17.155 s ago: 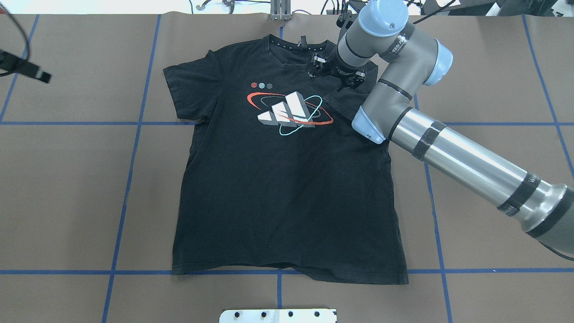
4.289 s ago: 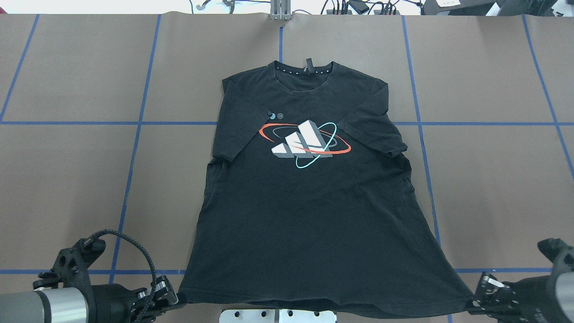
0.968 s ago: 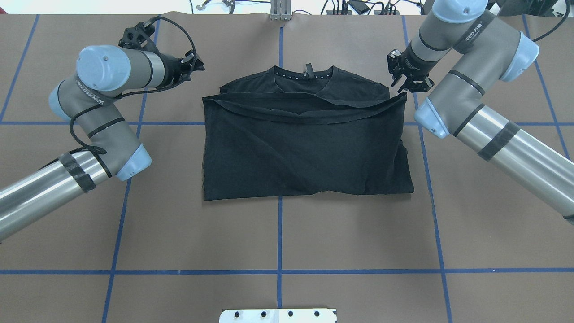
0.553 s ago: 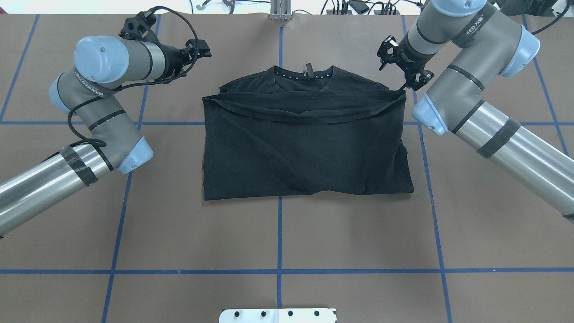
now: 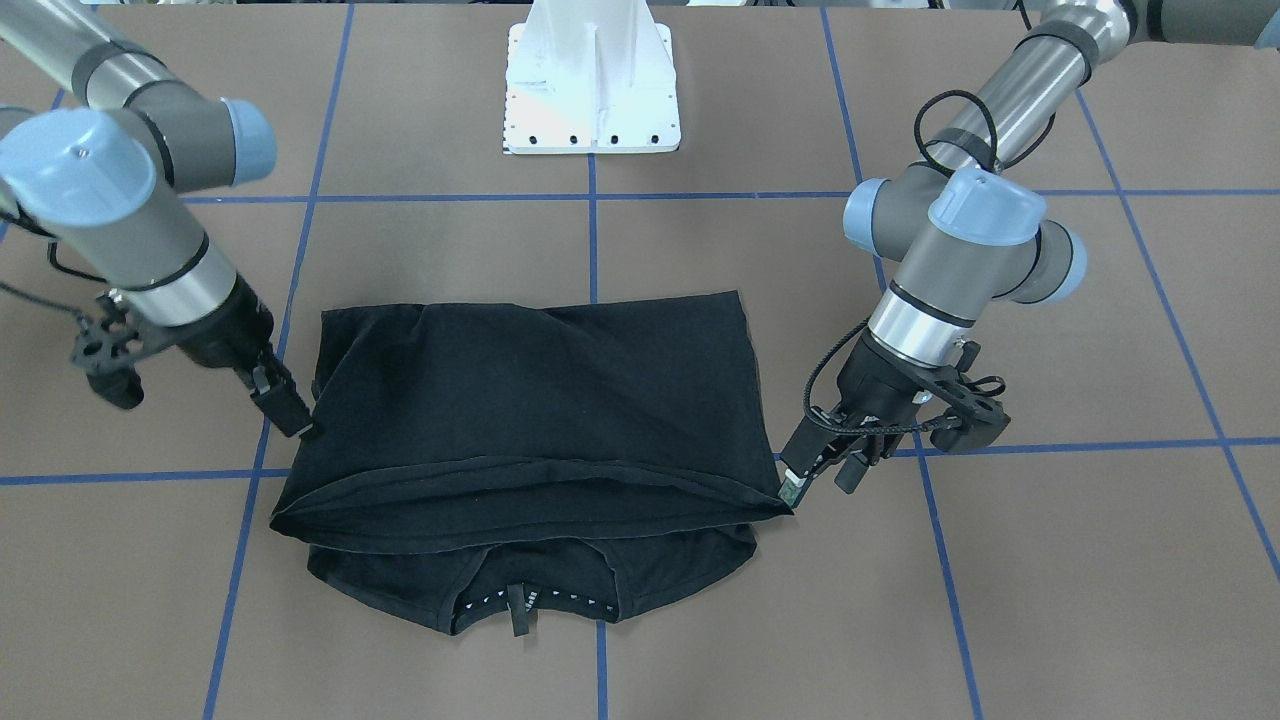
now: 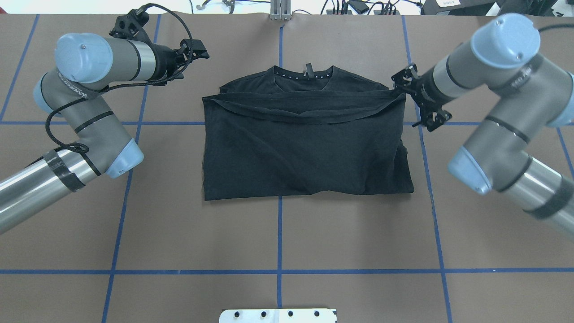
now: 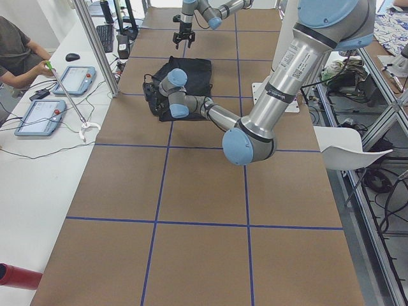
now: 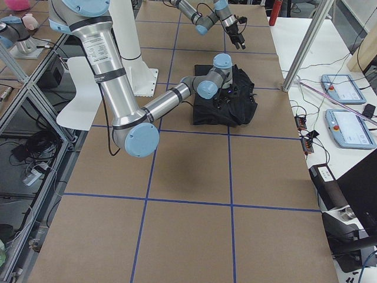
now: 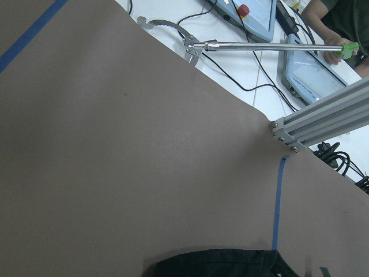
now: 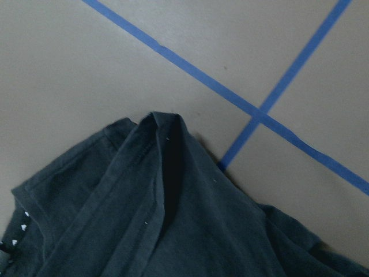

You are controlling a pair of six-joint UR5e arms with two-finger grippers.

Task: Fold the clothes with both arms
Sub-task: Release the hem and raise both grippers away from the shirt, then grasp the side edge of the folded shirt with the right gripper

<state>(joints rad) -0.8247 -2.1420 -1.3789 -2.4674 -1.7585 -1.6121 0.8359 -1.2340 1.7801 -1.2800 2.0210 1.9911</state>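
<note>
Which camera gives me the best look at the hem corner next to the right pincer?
The right wrist-mounted view: the hem corner sits close up and central, its doubled edge peaked. Overhead and front-facing show it only small beside the right pincer. The side views barely resolve it, and the left wrist view misses it.

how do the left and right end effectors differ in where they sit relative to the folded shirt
In the overhead view the right end effector sits at the hem corner of the shirt; the left end effector stands off it, bare table between. The right wrist view is filled by that corner; the left wrist view shows mostly table, with a sliver of shirt. Shared: both are black and flank the collar end.
</note>
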